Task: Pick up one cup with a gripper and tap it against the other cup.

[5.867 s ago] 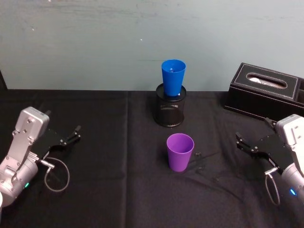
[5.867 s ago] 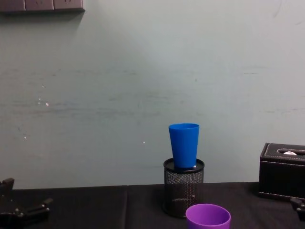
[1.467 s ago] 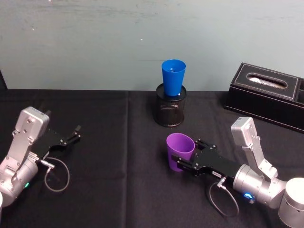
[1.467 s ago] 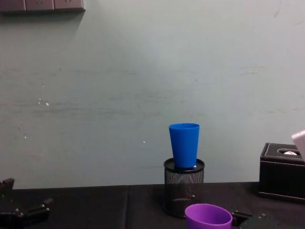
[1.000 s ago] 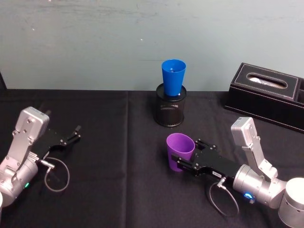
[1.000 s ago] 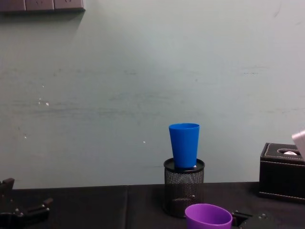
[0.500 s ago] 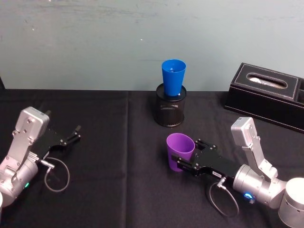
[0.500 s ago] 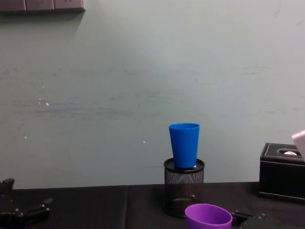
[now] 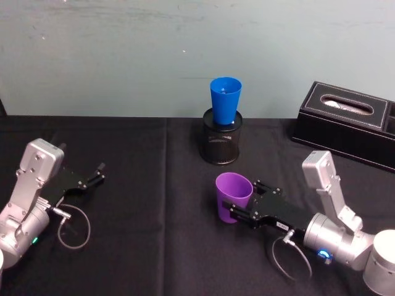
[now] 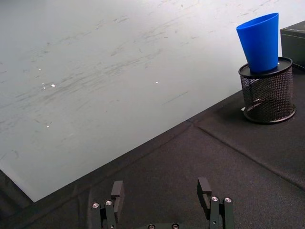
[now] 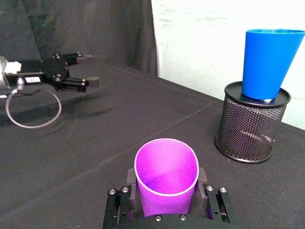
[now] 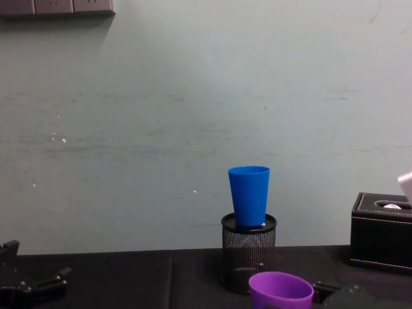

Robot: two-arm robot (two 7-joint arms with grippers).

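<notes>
Right gripper (image 9: pixel 244 200) clamped on the purple cup (image 9: pixel 233 192), a finger on each side of its upper half, cup upright, apart from the blue cup (image 9: pixel 224 100) seated on the mesh holder (image 9: pixel 221 147) behind it, left gripper (image 9: pixel 97 172) spread wide, far left.

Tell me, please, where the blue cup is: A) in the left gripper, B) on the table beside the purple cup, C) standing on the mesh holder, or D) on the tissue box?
C: the blue cup stands with its base on the mesh holder. The right gripper grips the purple cup, and the left gripper is open and holds nothing.
</notes>
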